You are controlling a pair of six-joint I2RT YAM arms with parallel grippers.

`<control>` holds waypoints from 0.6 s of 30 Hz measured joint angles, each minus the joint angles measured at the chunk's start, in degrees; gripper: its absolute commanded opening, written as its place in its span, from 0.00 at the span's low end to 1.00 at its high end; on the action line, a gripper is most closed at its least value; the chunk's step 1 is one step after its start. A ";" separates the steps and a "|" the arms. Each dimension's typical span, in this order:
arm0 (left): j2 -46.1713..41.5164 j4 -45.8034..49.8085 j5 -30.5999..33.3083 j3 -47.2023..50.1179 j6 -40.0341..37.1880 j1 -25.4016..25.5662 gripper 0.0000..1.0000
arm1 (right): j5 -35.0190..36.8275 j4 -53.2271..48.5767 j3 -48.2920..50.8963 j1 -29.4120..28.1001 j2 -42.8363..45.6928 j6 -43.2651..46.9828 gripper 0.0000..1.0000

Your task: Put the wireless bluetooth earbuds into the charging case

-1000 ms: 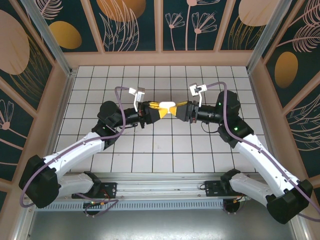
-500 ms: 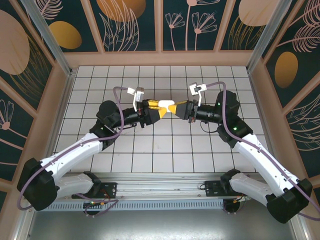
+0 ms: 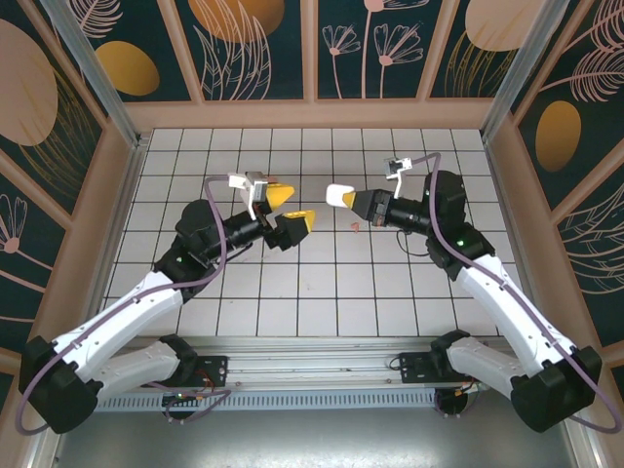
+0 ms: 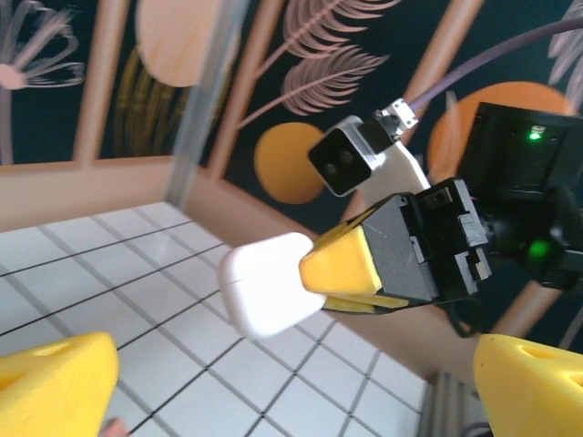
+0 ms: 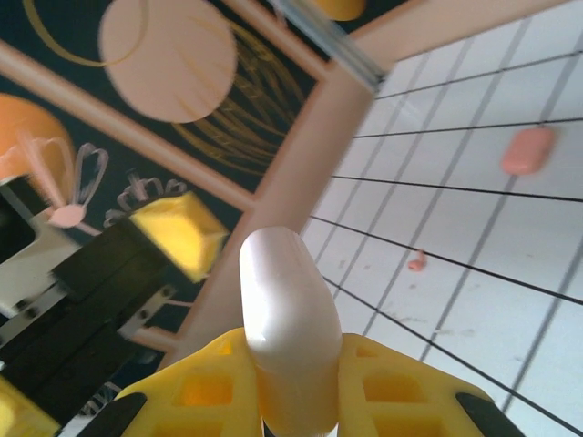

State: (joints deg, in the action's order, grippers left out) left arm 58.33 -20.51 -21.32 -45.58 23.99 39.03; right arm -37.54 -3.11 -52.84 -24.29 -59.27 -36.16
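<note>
- Left gripper (image 3: 302,204): fingers spread wide, nothing between them. It is raised off the bench (image 3: 322,283) and points toward the right arm.
- Left wrist view: the 2 yellow fingers (image 4: 56,382) sit at the bottom corners with open space between them.
- Right gripper (image 3: 349,199): fingers closed on the white charging case (image 3: 338,195). The case is gripped at 1 end, and its rounded free end sticks out toward the left gripper.
- Right wrist view: the case stands up between the 2 yellow pads, pinched on both flat sides.
- A gap separates the case and the left fingers; they do not touch.
- The case lid looks shut; I cannot see a seam clearly.
- 1 salmon-pink earbud (image 3: 355,226) lies on the white tiles just below the right gripper, touching neither gripper.
- Right wrist view: a larger salmon-pink rounded piece (image 5: 526,150) lies on the tiles farther off. I cannot tell whether it is a bud or a case.
</note>
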 measured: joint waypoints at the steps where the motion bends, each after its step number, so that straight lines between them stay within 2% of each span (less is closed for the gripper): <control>1: -0.52 1.49 1.79 0.00 -0.76 0.00 0.98 | 0.66 -1.07 -0.26 0.76 -1.18 0.00 0.11; 6: -2.25 7.76 10.51 0.04 -3.89 -0.02 0.99 | 3.06 -3.98 -0.98 3.85 -9.79 0.11 0.11; 10: -2.95 10.01 14.40 0.70 -4.92 -0.02 0.98 | 3.52 -4.50 -2.45 4.90 -18.80 0.61 0.11; 18: -3.21 14.56 20.68 2.80 -6.01 0.00 0.99 | 2.84 -6.21 -15.63 5.77 -43.56 4.42 0.09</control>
State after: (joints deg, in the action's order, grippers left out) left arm 55.11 -5.96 -0.64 -42.78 17.98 39.03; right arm -34.70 -9.32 -68.47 -18.52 -102.83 -31.75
